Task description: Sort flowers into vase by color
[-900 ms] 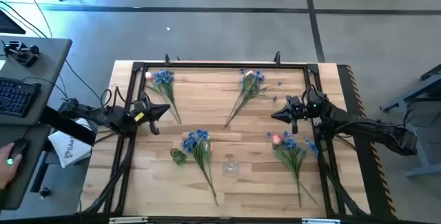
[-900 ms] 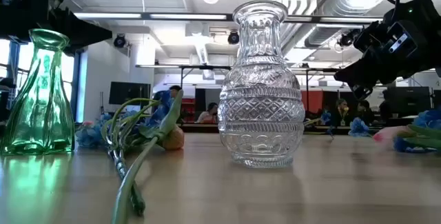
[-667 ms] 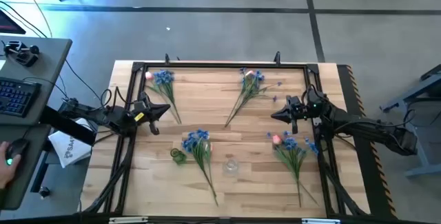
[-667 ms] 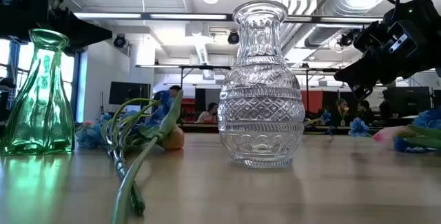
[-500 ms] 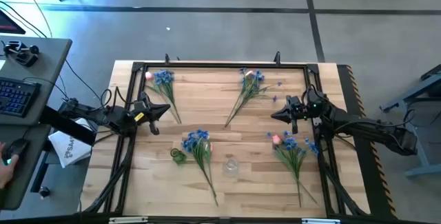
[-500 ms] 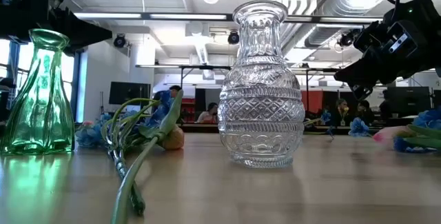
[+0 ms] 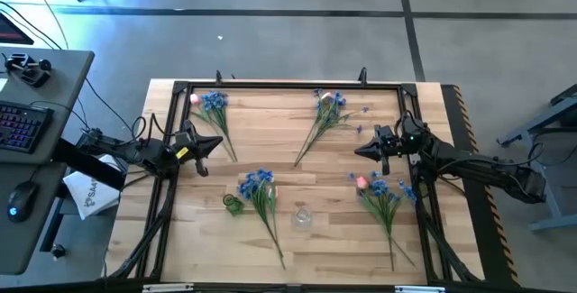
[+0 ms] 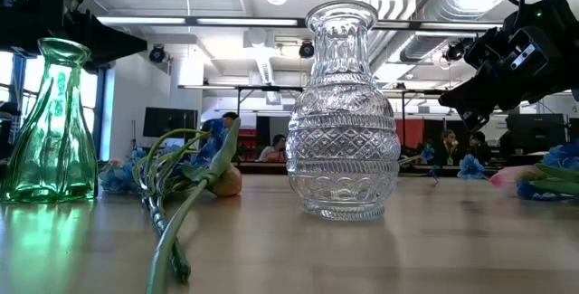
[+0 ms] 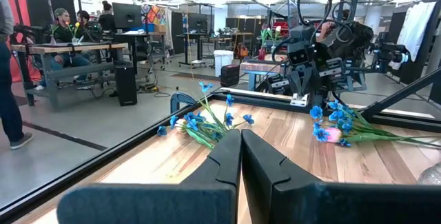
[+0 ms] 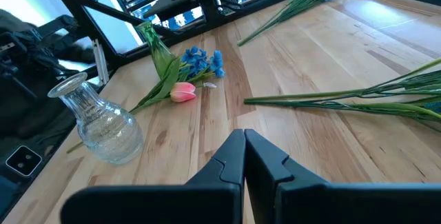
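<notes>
Four bunches of flowers lie flat on the wooden table: blue sprays at the far left [image 7: 214,104], far middle [image 7: 328,109], near middle [image 7: 258,187] and near right [image 7: 380,189]. A pink bud [image 10: 182,92] lies by the near-middle bunch, another [image 9: 331,134] by the near-right one. A green vase [image 7: 233,205] and a clear glass vase [image 7: 302,215] stand upright near the front. My left gripper [image 7: 216,143] hovers shut at the table's left, pointing right. My right gripper [image 7: 359,151] hovers shut at the right, pointing left. Neither holds anything.
A black frame [image 7: 288,85] runs round the tabletop. Bare wood lies between the two grippers in the table's middle. Left of the table stands a desk with a keyboard [image 7: 22,123] and a mouse [image 7: 14,207]. People sit at desks in the room behind [image 9: 65,27].
Both arms have kept still. A person's hand that lay on the mouse at the desk left of the table has drawn back out of view.
</notes>
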